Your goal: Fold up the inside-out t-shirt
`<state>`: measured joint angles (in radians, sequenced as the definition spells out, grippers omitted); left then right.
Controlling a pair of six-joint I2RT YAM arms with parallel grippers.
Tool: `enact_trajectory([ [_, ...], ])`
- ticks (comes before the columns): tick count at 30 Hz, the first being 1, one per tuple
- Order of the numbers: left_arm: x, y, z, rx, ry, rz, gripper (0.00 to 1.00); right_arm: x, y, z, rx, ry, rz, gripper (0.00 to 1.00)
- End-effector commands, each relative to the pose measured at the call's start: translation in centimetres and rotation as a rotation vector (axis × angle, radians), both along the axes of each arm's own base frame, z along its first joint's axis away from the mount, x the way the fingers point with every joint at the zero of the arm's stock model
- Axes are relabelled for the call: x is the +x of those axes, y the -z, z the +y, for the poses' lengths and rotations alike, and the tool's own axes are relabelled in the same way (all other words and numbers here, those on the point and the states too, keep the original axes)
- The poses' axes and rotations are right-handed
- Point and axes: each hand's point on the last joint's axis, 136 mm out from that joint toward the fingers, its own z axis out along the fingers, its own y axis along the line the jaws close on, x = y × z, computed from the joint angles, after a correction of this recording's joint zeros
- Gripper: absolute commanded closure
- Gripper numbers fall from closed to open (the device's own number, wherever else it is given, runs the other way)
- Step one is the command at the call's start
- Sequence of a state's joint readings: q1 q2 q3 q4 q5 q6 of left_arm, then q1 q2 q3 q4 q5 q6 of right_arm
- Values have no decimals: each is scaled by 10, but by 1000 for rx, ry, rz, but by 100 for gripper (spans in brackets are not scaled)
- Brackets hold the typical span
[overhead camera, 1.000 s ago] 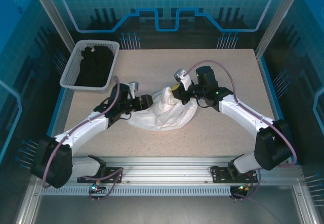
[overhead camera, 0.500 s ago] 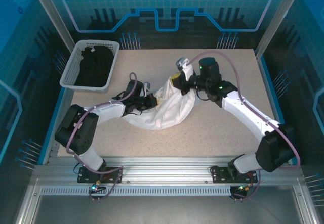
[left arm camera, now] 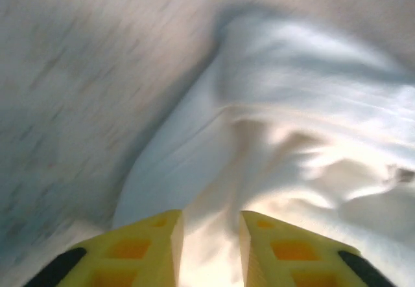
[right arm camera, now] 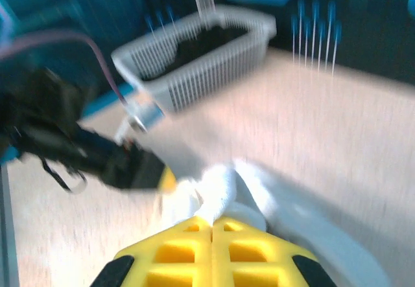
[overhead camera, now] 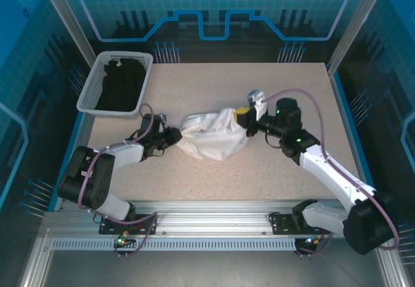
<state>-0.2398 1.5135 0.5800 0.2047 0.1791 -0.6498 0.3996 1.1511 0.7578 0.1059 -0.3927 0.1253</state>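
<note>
Two ends of the inside-out t-shirt (overhead camera: 214, 138), bunched at the tabletop's (overhead camera: 259, 80) centre, are attended. The right gripper (overhead camera: 245, 117) is clamped on cloth. The left gripper (overhead camera: 174, 135) is narrowly parted over cloth, its hold not determinable. If stretched thus, the left end may be lost.

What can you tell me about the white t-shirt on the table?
The white t-shirt is soft, wrinkled cloth, bunched into a lumpy heap in the middle of the speckled table, not spread flat. No sleeves or print can be made out. The right gripper is shut on a fold at its right edge. The left gripper sits at its left edge, fingers apart, cloth just ahead of them. It lies apart from the basket.
</note>
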Motion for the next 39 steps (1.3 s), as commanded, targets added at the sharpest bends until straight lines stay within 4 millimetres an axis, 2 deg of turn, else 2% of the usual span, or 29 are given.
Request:
enact_trajectory([
  [1,-7,-10,-4,69,75,-63,56,-3,26,-13,-21,57,75,100],
  [5,-10,-37,-33,172,232,-167,43,-20,75,-23,-64,100,229,100],
  [8,0,-54,-53,256,329,-215,38,-27,90,-31,-77,141,290,100],
  [10,8,-63,-65,300,388,-252,35,-29,94,-35,-90,161,314,100],
  [13,16,-64,-81,393,501,-266,28,-33,93,-37,-95,167,317,100],
  [17,25,-51,-99,524,669,-233,22,-35,92,-39,-103,169,311,100],
  [20,32,-38,-112,536,752,-200,22,-35,87,-42,-115,181,307,100],
  [22,42,-34,-119,529,761,-192,26,-36,83,-47,-133,197,299,100],
  [25,61,-37,-129,508,738,-189,47,-38,85,-65,-191,283,315,100],
  [27,70,-48,-139,441,726,-199,62,-44,99,-85,-262,378,364,100],
  [30,77,-63,-148,293,699,-206,88,-50,111,-93,-265,429,403,100],
  [34,79,-89,-149,56,654,-196,100,-54,120,-93,-294,458,424,100],
  [35,78,-97,-147,1,641,-202,100,-53,122,-94,-305,471,425,100],
  [37,75,-117,-143,-69,619,-228,100,-52,123,-95,-316,479,426,92],
  [39,67,-133,-141,-107,614,-249,100,-53,125,-91,-331,468,428,78],
])
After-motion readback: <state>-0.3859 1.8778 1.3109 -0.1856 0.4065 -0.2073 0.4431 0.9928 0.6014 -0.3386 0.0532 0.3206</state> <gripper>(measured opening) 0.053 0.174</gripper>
